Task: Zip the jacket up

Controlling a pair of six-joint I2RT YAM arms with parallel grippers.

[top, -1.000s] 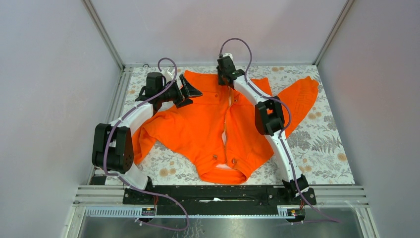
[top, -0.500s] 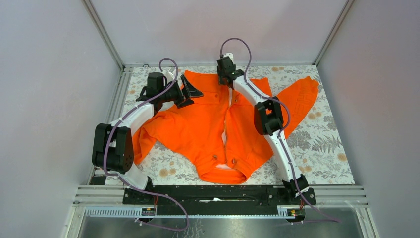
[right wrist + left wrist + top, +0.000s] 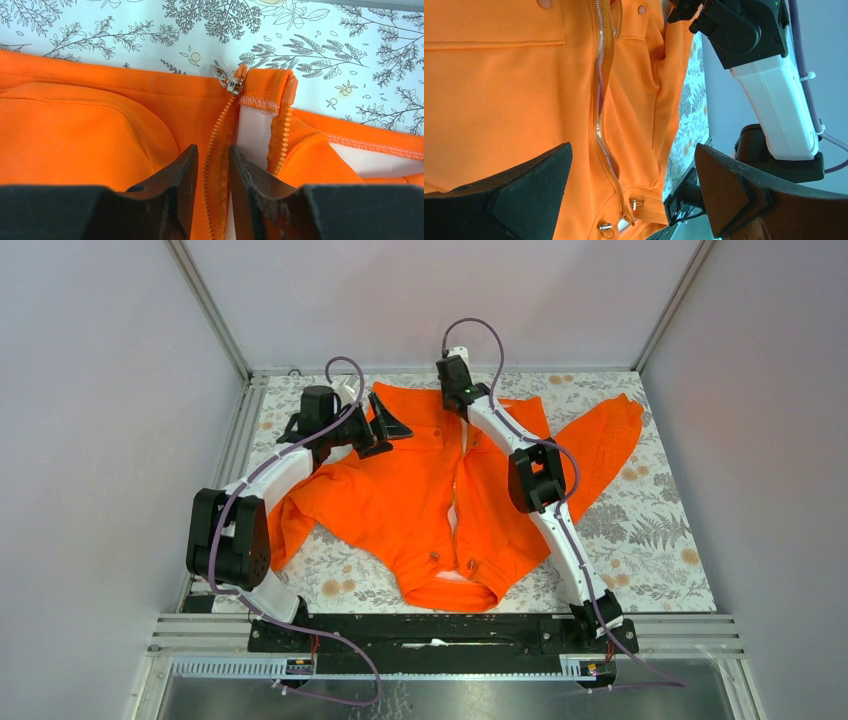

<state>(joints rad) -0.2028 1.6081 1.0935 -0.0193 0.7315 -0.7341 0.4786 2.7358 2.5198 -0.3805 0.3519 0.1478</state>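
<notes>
- The right hand [image 3: 213, 148] has its fingers close together with a narrow gap, over the far hem of the jacket [image 3: 400, 500]; one row of zipper teeth [image 3: 216, 165] runs under that gap, and nothing looks pinched
- Just beyond the fingertips sits the metal slider [image 3: 231, 82], at the hem end of that row; the other row [image 3: 282, 135] lies apart from it, with pale lining [image 3: 250, 130] between
- The left hand [image 3: 634, 147] is spread wide above the lower front, gripping nothing
- The jacket lies front up on the table [image 3: 650, 530], hem far, collar towards the arm bases
- Risk: closing here would likely catch tape or teeth, not the pull tab
- Risk: with the second row not seated in the slider, a pull would probably run up one side only
- Risk: with no hold on the hem, the cloth may bunch and drag
</notes>
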